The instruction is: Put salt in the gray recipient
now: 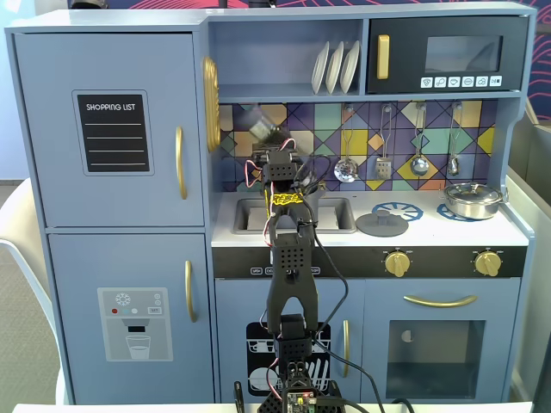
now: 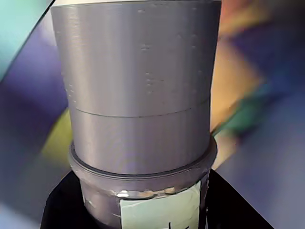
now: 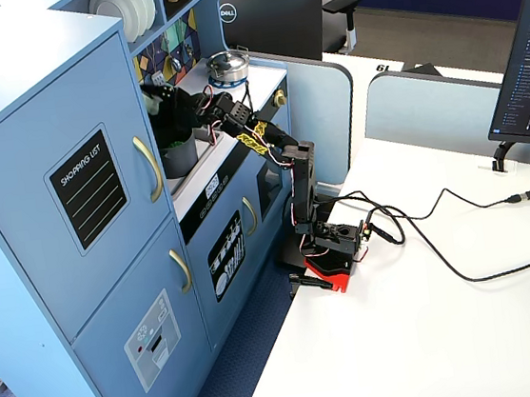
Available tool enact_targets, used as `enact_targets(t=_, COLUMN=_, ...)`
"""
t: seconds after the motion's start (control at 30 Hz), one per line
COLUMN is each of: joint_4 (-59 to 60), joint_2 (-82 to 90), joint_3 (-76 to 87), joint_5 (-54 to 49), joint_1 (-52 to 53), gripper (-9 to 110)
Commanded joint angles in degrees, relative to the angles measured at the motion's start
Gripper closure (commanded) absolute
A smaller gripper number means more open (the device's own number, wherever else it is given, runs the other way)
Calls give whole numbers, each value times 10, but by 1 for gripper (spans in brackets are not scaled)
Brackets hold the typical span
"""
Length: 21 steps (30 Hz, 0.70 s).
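Note:
My gripper (image 2: pixel 143 210) is shut on the salt (image 2: pixel 138 95), a gray cylindrical shaker with a pale green label, which fills the wrist view. Black fingers (image 2: pixel 62 210) show on both sides of its lower part. In a fixed view the salt (image 1: pixel 263 123) is blurred and tilted up to the left, held by the gripper (image 1: pixel 274 142) above the sink. In another fixed view the gripper (image 3: pixel 164 103) hangs just above the gray recipient (image 3: pixel 182 158), a dark gray pot standing in the sink area. The arm hides the pot in the front fixed view.
A flat gray lid with a knob (image 1: pixel 381 224) lies on the counter right of the sink (image 1: pixel 248 215). A shiny silver pan (image 1: pixel 472 200) sits on the far right burner. Utensils (image 1: pixel 384 142) hang on the backsplash. A shelf with plates (image 1: pixel 336 67) is overhead.

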Motion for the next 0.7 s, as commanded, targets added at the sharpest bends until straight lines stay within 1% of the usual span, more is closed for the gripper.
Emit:
enact_targets(t=0.0, joint_4=-23, joint_2=13, joint_3=-30, joint_5=-149, joint_1=0, gripper=101)
enact_targets(t=0.03, joint_4=-3, joint_2=17, joint_3=-29, joint_5=-187, joint_1=10, gripper=101)
enact_targets(t=0.13, joint_4=54, joint_2=26, joint_3=-19, joint_5=-351, joint_1=54, gripper=101)
enact_targets(t=0.27, joint_4=64, joint_2=38, joint_3=-9, joint_5=-578, joint_1=160, gripper=101)
enact_targets(t=0.37, joint_4=33, joint_2=38, joint_3=-8, joint_5=-751, joint_1=254, gripper=101)
enact_targets(t=0.53, joint_4=-71, joint_2=40, joint_3=13, joint_5=-1006, joint_1=401, gripper=101)
enact_targets(t=0.6, joint_4=-114, joint_2=40, joint_3=33, joint_5=-1094, joint_1=452, gripper=101)
enact_targets(t=0.67, joint_4=-175, joint_2=53, joint_3=77, joint_5=-1158, joint_1=485, gripper=101)
